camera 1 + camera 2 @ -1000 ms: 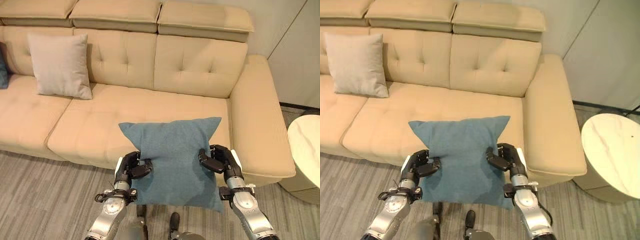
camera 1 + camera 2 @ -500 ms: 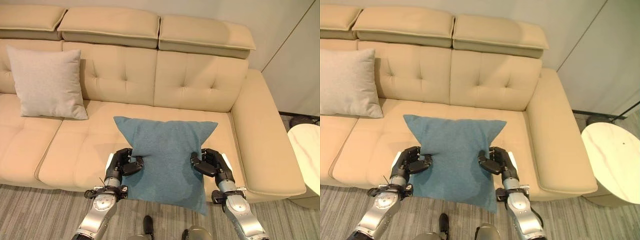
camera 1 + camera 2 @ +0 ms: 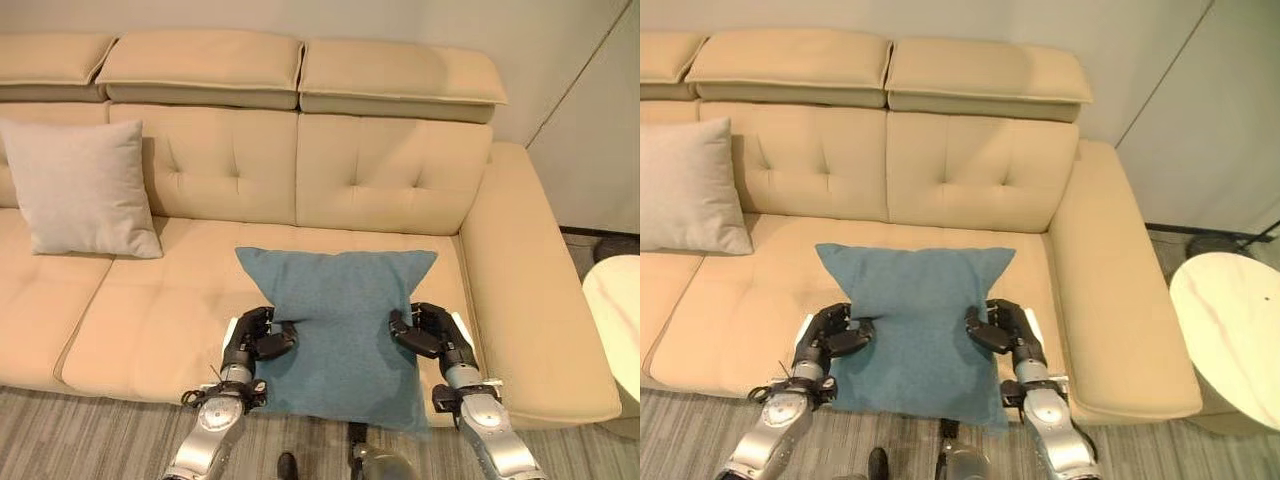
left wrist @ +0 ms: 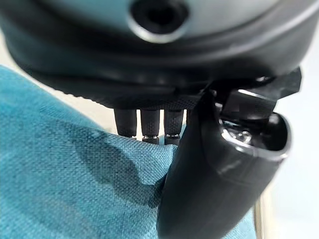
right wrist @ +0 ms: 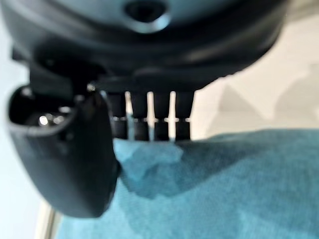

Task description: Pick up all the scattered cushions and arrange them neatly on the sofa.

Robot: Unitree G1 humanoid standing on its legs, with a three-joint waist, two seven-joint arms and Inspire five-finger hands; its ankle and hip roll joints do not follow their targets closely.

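Teal cloth was what I had in both hands. My left hand [image 3: 252,340] pinched the teal cushion [image 3: 342,320] at its 9 o'clock edge, and my right hand [image 3: 432,335] pinched it at its 3 o'clock edge. On each side my fingers [image 4: 144,124] were curled round behind the cloth and my thumb pressed on the front, so the cushion was squeezed tight between them. Both hands were just as near to it, because both were holding it.

The cushion hung in front of me, over the front edge of the sofa [image 3: 400,170]. Its top corners pointed up toward 12 o'clock, over the seat. Its bottom edge hung down past the seat front, toward the floor [image 3: 100,430] at 6 o'clock. It was about square, so no side looked much longer than the other. The cloth looked soft and a bit rough, and it bunched in where I pinched it.

The sofa back was at 12 o'clock from my hands, with bare seat between it and the cushion. I think the cushion had to go up and forward that way, to lean on the back.

A beige cushion [image 3: 80,190] already stood against the sofa back, far off at 10 o'clock. A round white side table [image 3: 1230,330] stood past the sofa arm at 3 o'clock.
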